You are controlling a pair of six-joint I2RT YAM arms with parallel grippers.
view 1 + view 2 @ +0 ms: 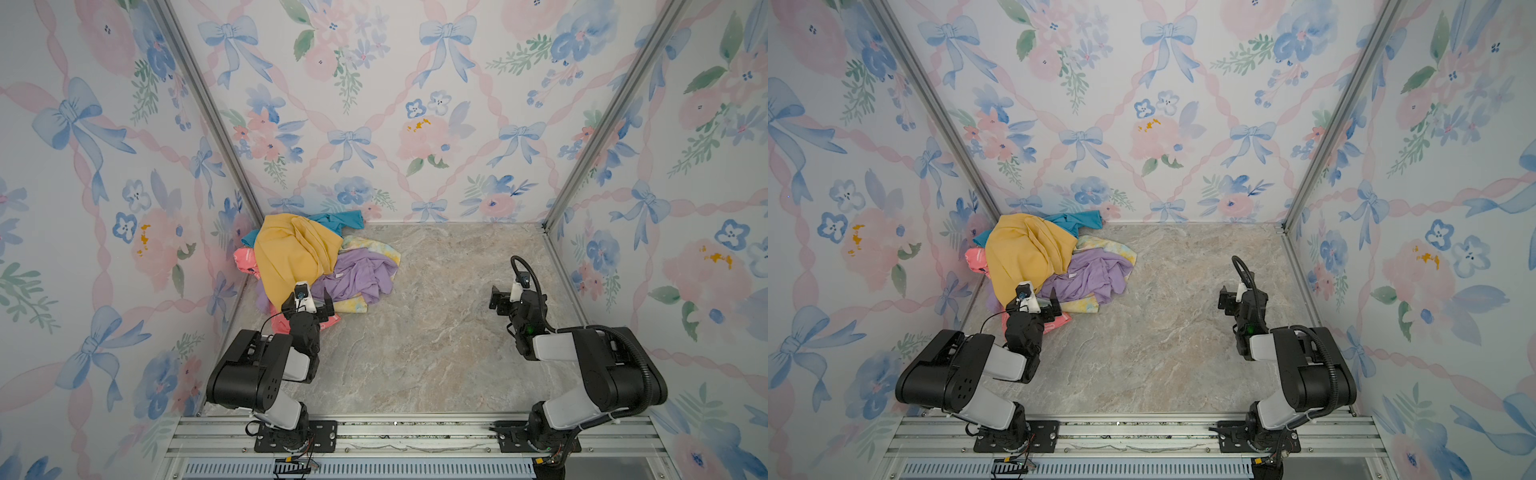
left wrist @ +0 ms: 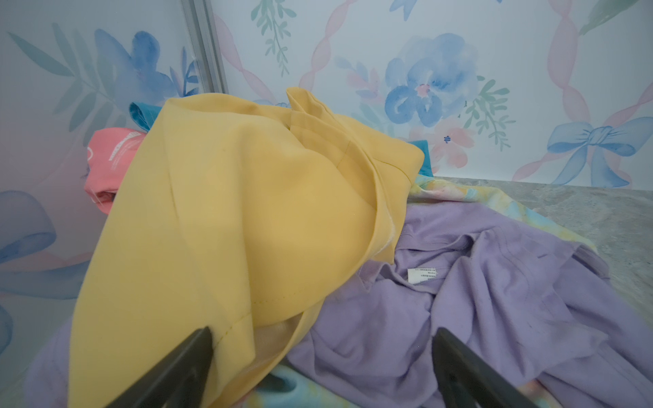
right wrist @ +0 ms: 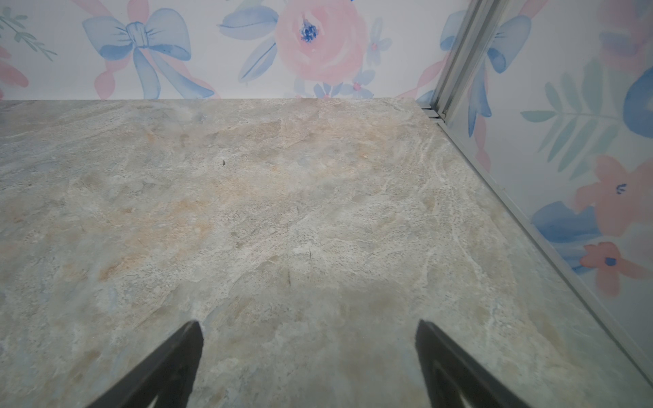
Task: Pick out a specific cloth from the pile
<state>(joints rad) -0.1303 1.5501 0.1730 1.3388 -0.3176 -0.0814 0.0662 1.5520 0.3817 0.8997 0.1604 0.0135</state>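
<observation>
Mustard cloth (image 1: 291, 257) over coral-pink cloth (image 1: 245, 258)

Both arms sit folded, elbows raised; left gripper (image 2: 321, 335) and right gripper (image 3: 309, 328) (each pointing forward) have jaws spread wide

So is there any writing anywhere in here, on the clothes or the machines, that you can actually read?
None of it can be read.
White tag sewn into the lilac garment: a few lines of tiny print, too small to read.
Coral-pink cloth: white printed marks, too blurred to tell whether they are letters or just a pattern.
No other writing, number or sign shows in any view.
</observation>
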